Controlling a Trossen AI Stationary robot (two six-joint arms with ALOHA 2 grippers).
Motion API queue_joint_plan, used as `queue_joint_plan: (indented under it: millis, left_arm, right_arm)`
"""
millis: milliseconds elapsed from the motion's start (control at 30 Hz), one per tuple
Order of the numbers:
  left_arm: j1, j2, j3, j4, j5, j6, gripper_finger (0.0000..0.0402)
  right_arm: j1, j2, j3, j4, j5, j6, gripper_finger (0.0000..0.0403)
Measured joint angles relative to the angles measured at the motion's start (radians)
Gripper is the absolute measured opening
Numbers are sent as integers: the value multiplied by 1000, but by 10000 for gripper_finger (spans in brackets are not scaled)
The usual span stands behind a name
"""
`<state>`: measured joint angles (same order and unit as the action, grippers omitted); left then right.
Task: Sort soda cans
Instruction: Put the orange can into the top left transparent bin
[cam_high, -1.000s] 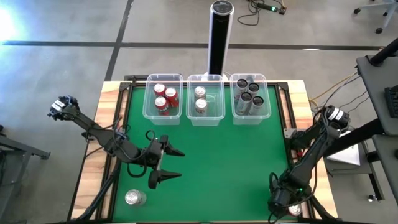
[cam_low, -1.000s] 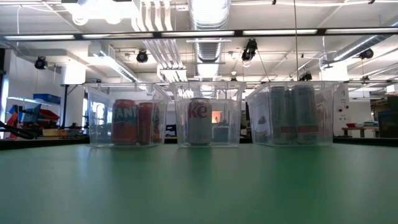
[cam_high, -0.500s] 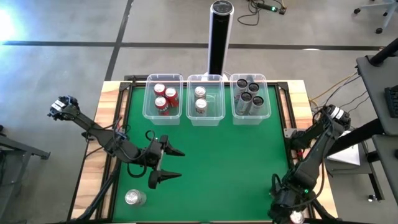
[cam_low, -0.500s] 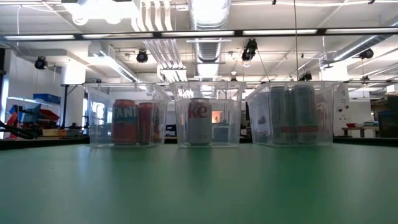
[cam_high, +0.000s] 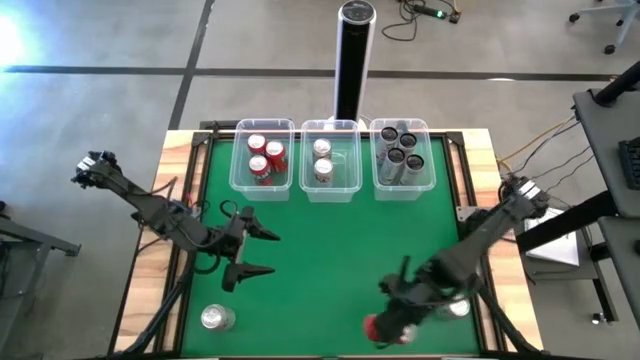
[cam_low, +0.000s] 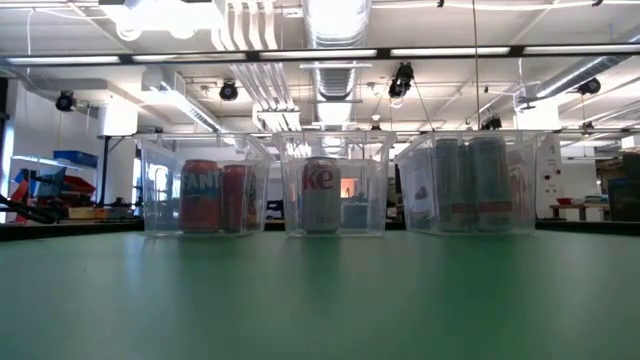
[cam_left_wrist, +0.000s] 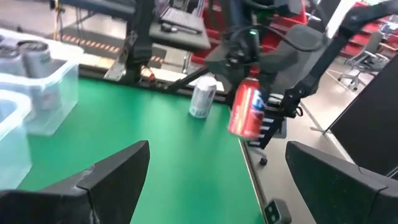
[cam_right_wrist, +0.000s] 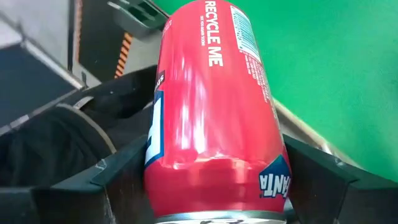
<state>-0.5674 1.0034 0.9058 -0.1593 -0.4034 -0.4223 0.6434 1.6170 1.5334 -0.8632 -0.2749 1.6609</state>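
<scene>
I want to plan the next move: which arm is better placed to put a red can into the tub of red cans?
Right. Its pincer already grips a red can, while the left pincer is open and empty.

Your two arms were dark, slim, jointed tubes. The left arm (cam_high: 150, 207) ended in long black tapered fingers (cam_high: 262, 232) (matte, wedge-shaped up close). The right arm (cam_high: 490, 228) carried a small green indicator light.
</scene>
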Motion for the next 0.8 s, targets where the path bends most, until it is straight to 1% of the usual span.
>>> queue_joint_plan:
  millis: [67,133,200,300,400,467,600,700,800]
  left_arm:
    - [0,-43,0,-62,-1,-44,361]
    - [0,-86,0,-135,-2,-89,361]
    - [0,-123,0,-203,-3,-136,361]
    - [0,-163,0,-292,-6,-190,361]
    - [0,-176,0,-360,-23,-220,361]
    - [0,-175,0,-395,-41,-231,361]
    - [0,-157,0,-445,-58,-234,361]
    - [0,-153,0,-489,-58,-244,361]
    - [0,-164,0,-589,-58,-287,361]
  right_arm:
    - [-58,66,79,-4,-8,-147,301]
    - [-112,135,176,-61,-11,-298,301]
    - [-162,202,274,-206,-9,-423,301]
    - [-235,304,401,-447,-10,-552,301]
    - [-304,394,512,-580,-17,-648,302]
    - [-346,444,569,-633,-26,-709,302]
    - [-409,540,670,-628,-60,-782,303]
    - [-437,601,741,-665,-72,-823,302]
    - [-460,650,794,-705,-94,-835,303]
